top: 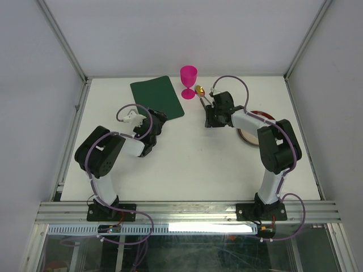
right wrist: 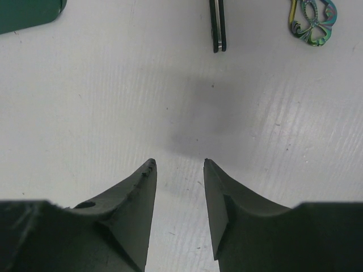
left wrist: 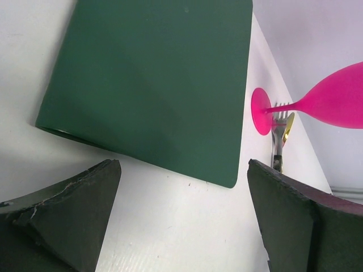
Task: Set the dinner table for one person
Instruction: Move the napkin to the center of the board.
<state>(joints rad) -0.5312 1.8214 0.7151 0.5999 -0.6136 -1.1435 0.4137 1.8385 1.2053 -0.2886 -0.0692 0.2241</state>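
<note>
The dinner table is a white top with aluminium rails. At its back lies a dark green placemat. A pink goblet stands right of it, with a gold spoon and a fork beside its foot. My left gripper hovers wide open over bare table just short of the placemat's near edge. My right gripper stands open and empty, low over the table. A dark cutlery handle lies just ahead of it.
A red-rimmed plate lies at the right, mostly hidden under my right arm. An ornate iridescent handle end lies right of the dark handle. Frame posts and pale walls close in the back and sides.
</note>
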